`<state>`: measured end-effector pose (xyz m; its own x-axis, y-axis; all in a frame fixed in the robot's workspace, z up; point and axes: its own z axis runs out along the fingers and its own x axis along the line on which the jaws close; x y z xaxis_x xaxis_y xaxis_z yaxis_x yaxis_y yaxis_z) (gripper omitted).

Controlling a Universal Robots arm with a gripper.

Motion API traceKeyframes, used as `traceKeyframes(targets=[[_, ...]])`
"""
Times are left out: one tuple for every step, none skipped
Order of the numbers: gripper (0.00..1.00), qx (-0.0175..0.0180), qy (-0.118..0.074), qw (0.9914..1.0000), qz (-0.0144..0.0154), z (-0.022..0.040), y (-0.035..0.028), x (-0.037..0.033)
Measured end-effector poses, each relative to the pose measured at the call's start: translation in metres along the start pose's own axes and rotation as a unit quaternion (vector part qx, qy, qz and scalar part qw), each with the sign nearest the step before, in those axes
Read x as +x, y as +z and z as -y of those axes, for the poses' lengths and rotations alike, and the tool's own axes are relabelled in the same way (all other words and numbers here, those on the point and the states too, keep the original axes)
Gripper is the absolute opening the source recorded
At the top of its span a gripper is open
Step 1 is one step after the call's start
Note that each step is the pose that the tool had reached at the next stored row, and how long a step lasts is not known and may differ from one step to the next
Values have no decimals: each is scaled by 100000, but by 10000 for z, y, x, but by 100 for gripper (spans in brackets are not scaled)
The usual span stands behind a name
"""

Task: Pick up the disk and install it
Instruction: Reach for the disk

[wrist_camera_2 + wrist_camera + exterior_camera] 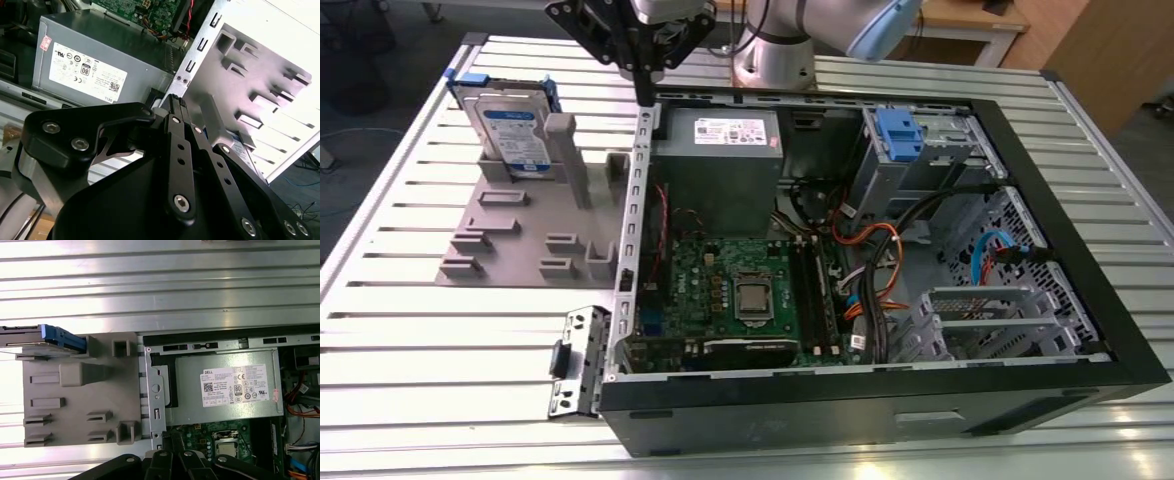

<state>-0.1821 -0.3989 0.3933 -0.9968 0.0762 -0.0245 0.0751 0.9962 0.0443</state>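
Although the task asks for a pick-up and an installation, we judge that neither has begun: the disk (511, 130), a flat silver hard drive with a white-and-blue label and a blue plastic bracket, stands upright on its edge in a slot of the matte grey plastic fixture (520, 235). It sits at the exterior view's left, outside the computer. The black jointed metal tool (644, 97) hangs over the perforated metal wall of the open black computer case (854, 415), between the fixture and the grey metal power-supply box (720, 165) with its white sticker. Its fingers are pressed together on nothing, and it is near the disk but apart from it. Grasping, carrying and seating the drive are all left to do. Inside the case we see a green circuit board (734, 290), looping orange and blue cables (874, 250), and a bare sheet-metal drive cage (941, 150) carrying a small blue plastic clip (897, 130). Everything rests on a ribbed aluminium table (400, 330) whose long parallel slats shine brightly, while the fixture's blocky pegs and slots look dull and moulded.
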Motion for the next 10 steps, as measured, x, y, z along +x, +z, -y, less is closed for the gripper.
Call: traceKeyframes(targets=[[10,-2,1,100000,0,0,0,6],[10,1,1,100000,-2,1,-1,12],[10,-1,2,100000,1,1,-1,18],[10,-1,1,100000,0,2,-1,24],[10,-1,2,100000,0,2,-1,30],[10,0,1,100000,-1,3,-1,35],[10,-1,0,100000,0,3,-1,41],[10,-1,3,100000,-1,4,-1,47],[10,-2,1,100000,1,4,-1,53],[10,-2,1,100000,1,4,-1,58]])
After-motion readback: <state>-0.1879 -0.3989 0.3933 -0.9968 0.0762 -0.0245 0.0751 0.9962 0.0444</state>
